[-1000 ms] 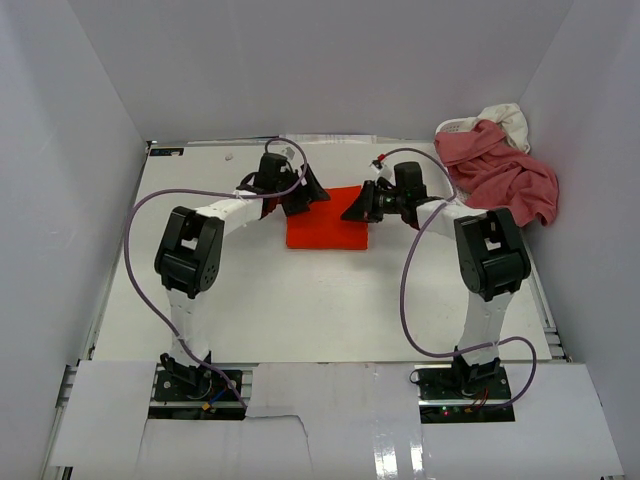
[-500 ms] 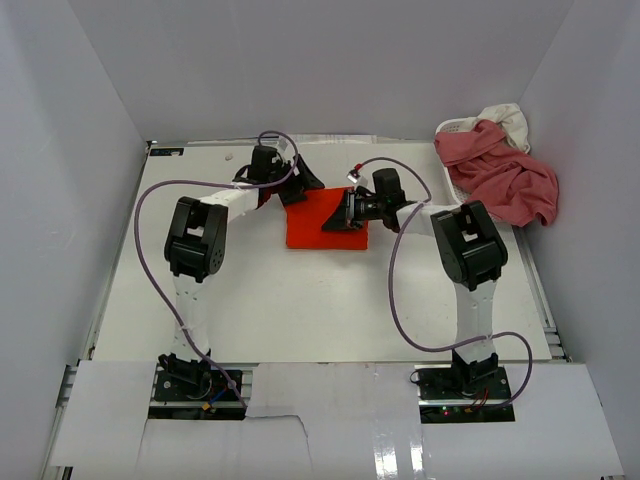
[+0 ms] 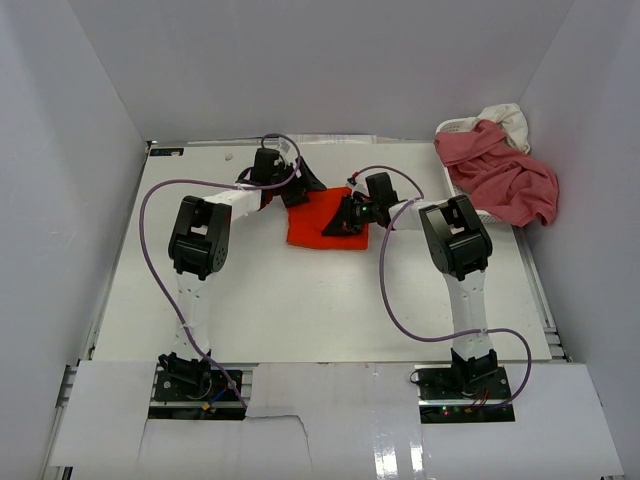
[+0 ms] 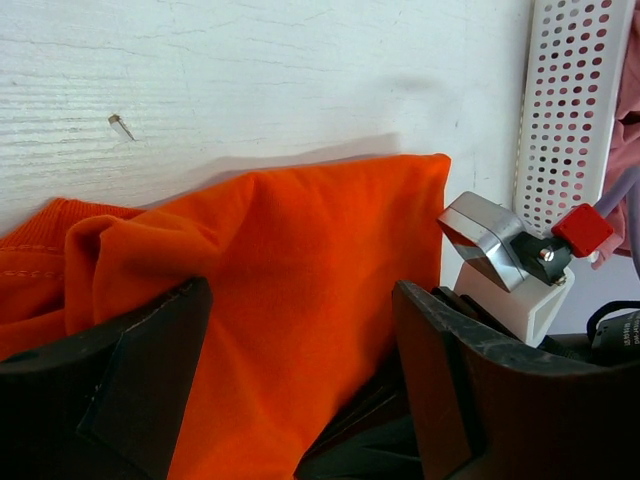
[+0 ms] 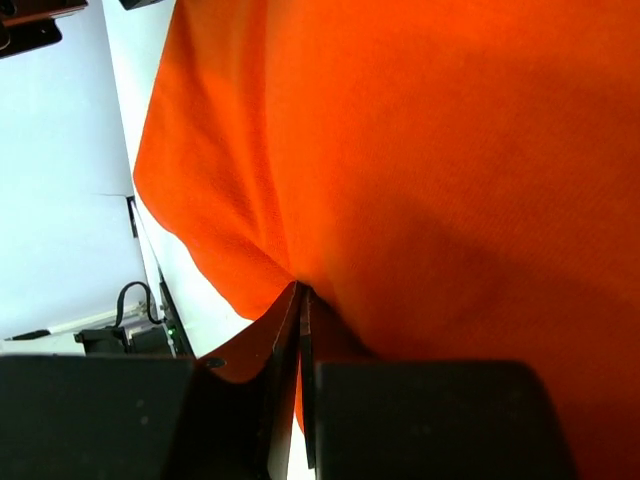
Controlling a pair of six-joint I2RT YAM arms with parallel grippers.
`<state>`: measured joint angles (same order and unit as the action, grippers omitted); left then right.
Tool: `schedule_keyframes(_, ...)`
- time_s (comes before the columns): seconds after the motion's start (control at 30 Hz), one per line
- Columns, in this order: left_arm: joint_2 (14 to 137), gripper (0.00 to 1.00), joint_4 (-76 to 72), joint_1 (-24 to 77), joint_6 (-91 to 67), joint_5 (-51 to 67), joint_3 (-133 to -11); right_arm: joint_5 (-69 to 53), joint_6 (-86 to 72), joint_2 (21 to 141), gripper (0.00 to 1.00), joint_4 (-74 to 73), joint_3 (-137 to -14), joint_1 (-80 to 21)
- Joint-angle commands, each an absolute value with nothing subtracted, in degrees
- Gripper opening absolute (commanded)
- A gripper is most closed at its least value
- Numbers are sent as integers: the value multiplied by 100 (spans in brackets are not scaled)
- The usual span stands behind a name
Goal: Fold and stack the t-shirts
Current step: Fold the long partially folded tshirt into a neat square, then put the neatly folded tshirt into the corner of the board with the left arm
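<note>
The orange shirt (image 3: pixel 305 225) lies folded into a rough rectangle on the white desk (image 3: pixel 300 300), a little behind its middle and between the two claws. In the left wrist view its cloth (image 4: pixel 300 230) is rumpled at one side, where a stitched hem shows.

The right claw (image 3: pixel 330 228) sits on the right half of this shirt. Its fingers are pressed together, and in the right wrist view a ridge of orange cloth (image 5: pixel 420 150) runs into their tips (image 5: pixel 302 295), but they only press on top of the shirt, holding none of it. The right arm rises from its base at the near edge and bends at a raised elbow. Its forearm reaches left and down towards the shirt.

The left claw (image 3: pixel 300 192) is at the shirt's far left corner with its fingers wide apart. Seen from its wrist (image 4: pixel 300 300), the fingers straddle the cloth without closing on it. The left arm also stands up from the near edge, bends at the elbow and stretches its forearm away and to the right.

Well apart, in the far right corner, a pink shirt (image 3: pixel 505 180) and a cream shirt (image 3: pixel 505 118) are heaped over a white perforated basket (image 3: pixel 450 128).
</note>
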<state>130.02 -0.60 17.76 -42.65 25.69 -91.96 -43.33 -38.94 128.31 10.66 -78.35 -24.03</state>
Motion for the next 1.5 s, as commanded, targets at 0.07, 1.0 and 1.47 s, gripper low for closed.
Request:
schedule_keyframes(0.07,12367,86,474,1784,-4017,2171,-9325,-4043,-3675,12219,9,520,-8129,-2434)
schedule_keyframes(1.0,11460,69,3461,2687,-3200,522,-9842,-1583,-2452,8509,26,-1195,-6786,-2435)
schedule_keyframes(1.47,13183,84,5308,3639,-3155,-896,-12155,-1125,-2347,7409,30,-1503,-5924,-2206)
